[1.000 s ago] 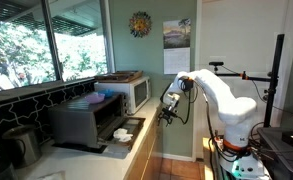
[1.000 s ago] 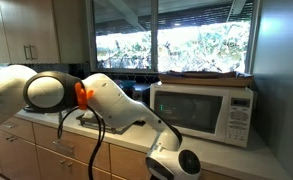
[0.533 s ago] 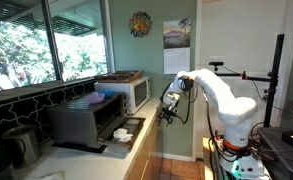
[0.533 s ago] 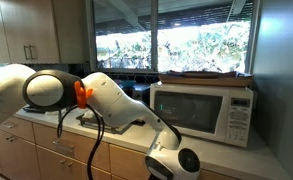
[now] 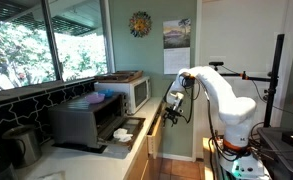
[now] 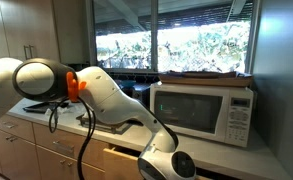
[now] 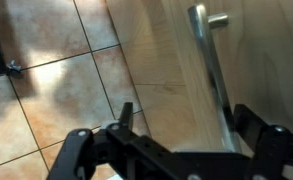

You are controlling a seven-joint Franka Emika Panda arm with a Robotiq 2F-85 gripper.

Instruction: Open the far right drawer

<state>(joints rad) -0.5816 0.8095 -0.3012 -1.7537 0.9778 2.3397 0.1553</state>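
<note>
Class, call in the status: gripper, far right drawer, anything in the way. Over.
Gripper jaws apart, straddling the handle. Far right drawer partly out. No obstruction visible in front of it.

**Far right drawer, standing partly open**

The drawer point(image 6: 119, 158) is sitting just under the worktop point(image 6: 231, 152), below the microwave end of the cabinet run, and its front is projecting out past the neighbouring closed fronts, so a dark gap is showing behind it. In an exterior view its front edge point(image 5: 156, 127) is jutting from the cabinet side. In the wrist view the front panel point(image 7: 166, 80) is showing as light, straight-grained wood, carrying a slim brushed-metal bar handle point(image 7: 210, 75) that is standing off the panel on a short post.
</note>
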